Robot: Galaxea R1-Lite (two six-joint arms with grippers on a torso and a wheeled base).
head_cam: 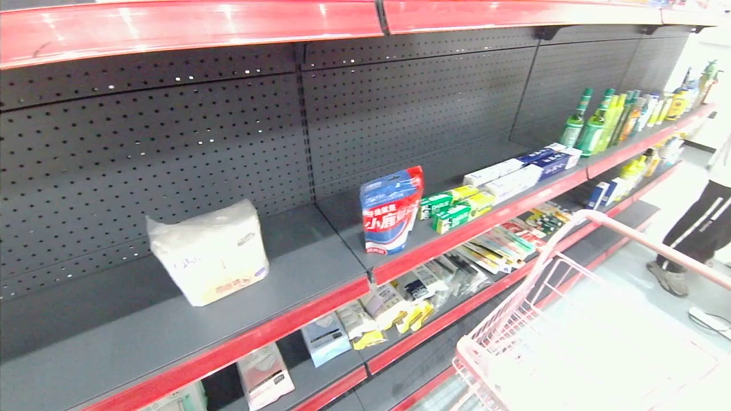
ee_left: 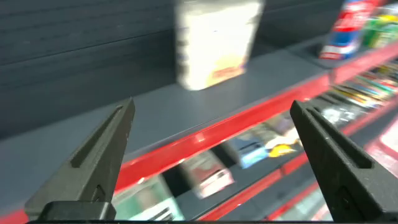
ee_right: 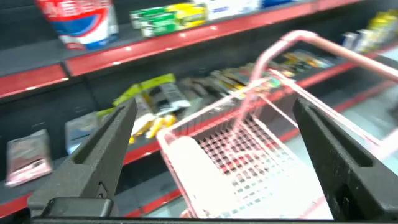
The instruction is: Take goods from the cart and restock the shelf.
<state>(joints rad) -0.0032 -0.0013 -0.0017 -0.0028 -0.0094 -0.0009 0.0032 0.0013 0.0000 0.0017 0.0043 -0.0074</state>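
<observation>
A white tissue pack [head_cam: 210, 253] stands on the grey shelf board [head_cam: 143, 319], and the left wrist view has the same pack [ee_left: 214, 40] ahead. A blue-and-red pouch [head_cam: 390, 209] stands upright to its right, near the shelf's red front edge. The pink wire cart [head_cam: 571, 337] is at the lower right. My left gripper [ee_left: 211, 134] is open and holds nothing, off the shelf's front and facing the tissue pack. My right gripper [ee_right: 217, 134] is open and holds nothing, above the cart [ee_right: 249, 162], whose basket has a white item in it.
Green boxes [head_cam: 457, 208], white and blue boxes [head_cam: 522, 171] and green bottles [head_cam: 597, 123] line the shelf to the right. Lower shelves [head_cam: 400, 297] hold small packets. Bare shelf board lies left of and between the tissue pack and pouch. A person's legs [head_cam: 694, 234] stand at far right.
</observation>
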